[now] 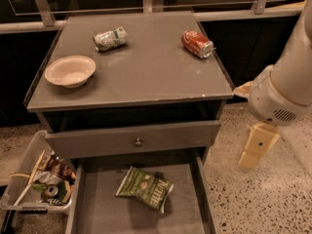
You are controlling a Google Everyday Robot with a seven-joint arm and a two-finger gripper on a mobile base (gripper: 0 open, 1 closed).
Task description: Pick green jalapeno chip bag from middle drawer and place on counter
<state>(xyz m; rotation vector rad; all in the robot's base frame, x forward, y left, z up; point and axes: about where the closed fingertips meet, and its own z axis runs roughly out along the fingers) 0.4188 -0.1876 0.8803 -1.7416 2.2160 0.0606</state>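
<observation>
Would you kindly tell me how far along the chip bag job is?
Done: the middle drawer stands open. In hand: the gripper hangs right of the drawer, apart from the green jalapeno chip bag lying inside. Left: grasp, lift, and place it on the counter.

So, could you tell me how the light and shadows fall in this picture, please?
Camera view: the counter is lit evenly, with faint sheen by the red can; the bowl throws a soft shadow; the drawer is dimmer, yet the bag is visible; the gripper, right of the drawer, is brightly lit.
</observation>
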